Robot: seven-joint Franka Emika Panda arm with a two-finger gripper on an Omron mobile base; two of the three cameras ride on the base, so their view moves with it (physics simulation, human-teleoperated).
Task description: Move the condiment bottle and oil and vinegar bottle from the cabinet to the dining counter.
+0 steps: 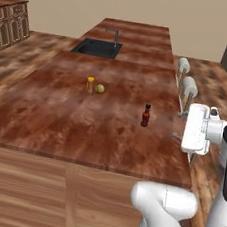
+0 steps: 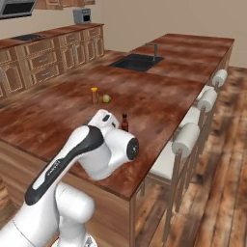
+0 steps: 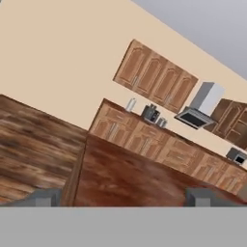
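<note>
Left base view. Dining counter (image 1: 60,114): broad island, glossy reddish-brown top, running away toward twelve o'clock. Black sink (image 1: 97,48) with faucet set into its far part. Condiment bottle (image 1: 146,115): small, dark, black cap, upright on the top, toward the three o'clock edge. Short orange-yellow jar (image 1: 90,85) near the middle of the top, a small yellow-green round item (image 1: 100,88) just beside it at its three o'clock. Jar and condiment bottle stand well apart. Stools (image 1: 188,87) line the three o'clock side. White hand of the arm sits at three o'clock of the condiment bottle, apart from it, off the counter edge.

Right base view. Same counter top (image 2: 159,103); condiment bottle (image 2: 125,122) upright, partly behind the arm's white wrist. Jar (image 2: 94,95) and round item (image 2: 106,98) at its eleven o'clock. Sink (image 2: 136,62) toward twelve o'clock. Three stools (image 2: 187,140) along the three o'clock side. Drawer units along the wall at ten o'clock.

Hand view, rolled. Gripper (image 3: 124,197): fingertips (image 3: 44,198) set wide apart, nothing between them. Counter top (image 3: 125,173) below. Cabinet (image 3: 155,77): light-brown wall unit, doors closed, at one o'clock. Range hood (image 3: 198,106) at its three o'clock.
</note>
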